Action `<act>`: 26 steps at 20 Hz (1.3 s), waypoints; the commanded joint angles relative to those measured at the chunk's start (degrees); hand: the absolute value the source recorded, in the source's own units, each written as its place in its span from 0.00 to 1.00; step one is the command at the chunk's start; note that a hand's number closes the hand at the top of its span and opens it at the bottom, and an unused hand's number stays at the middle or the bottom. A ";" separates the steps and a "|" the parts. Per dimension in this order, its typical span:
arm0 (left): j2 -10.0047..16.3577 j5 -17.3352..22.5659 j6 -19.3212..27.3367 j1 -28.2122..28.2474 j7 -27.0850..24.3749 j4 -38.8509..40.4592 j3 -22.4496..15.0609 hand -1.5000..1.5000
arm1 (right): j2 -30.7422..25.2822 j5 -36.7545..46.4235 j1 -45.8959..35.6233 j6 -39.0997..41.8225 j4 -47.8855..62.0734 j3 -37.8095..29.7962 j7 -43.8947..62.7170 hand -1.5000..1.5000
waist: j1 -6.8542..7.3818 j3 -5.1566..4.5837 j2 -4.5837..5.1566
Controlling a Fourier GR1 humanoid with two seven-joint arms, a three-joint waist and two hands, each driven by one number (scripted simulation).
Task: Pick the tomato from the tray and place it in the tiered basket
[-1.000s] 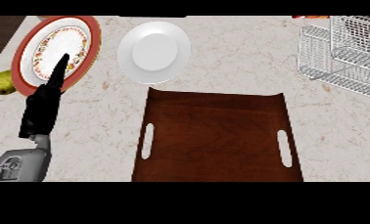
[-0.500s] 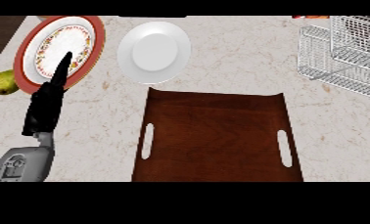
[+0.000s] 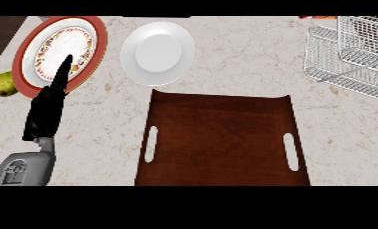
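Head view: left hand [image 3: 46, 113] parked at left, clear of tray [image 3: 221, 143], fingers straight, together, holding nothing. Right hand unseen. Tomato not visible; red sliver [image 3: 319, 17] by tiered basket [image 3: 345, 53], identity unclear.

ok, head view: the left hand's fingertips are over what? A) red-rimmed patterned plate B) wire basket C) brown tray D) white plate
A: the left hand has straight fingers ending over the red-rimmed patterned plate at the counter's left, well apart from the brown tray, white plate and wire basket.
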 commanded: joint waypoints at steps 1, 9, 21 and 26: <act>-0.03 0.37 -0.88 1.67 -0.44 -1.28 -0.30 0.50 | 0.58 -7.30 -0.38 0.89 4.62 -7.78 0.77 1.00 | 0.47 0.07 0.04; 0.21 0.15 -1.33 0.46 -1.79 1.22 0.94 0.50 | 1.48 -9.54 2.31 -6.34 4.03 -10.64 -3.83 0.00 | -0.29 0.01 -0.14; -2.35 -2.85 0.95 1.29 0.29 -1.02 -0.90 0.50 | -4.01 -15.15 2.90 -7.37 -6.04 -15.76 1.99 0.00 | -1.29 -0.06 -0.59; -1.30 -1.60 0.51 2.34 -0.27 -0.73 1.34 0.50 | -9.97 -23.63 10.61 1.29 -8.48 -23.45 1.92 0.00 | -2.18 -0.02 -0.74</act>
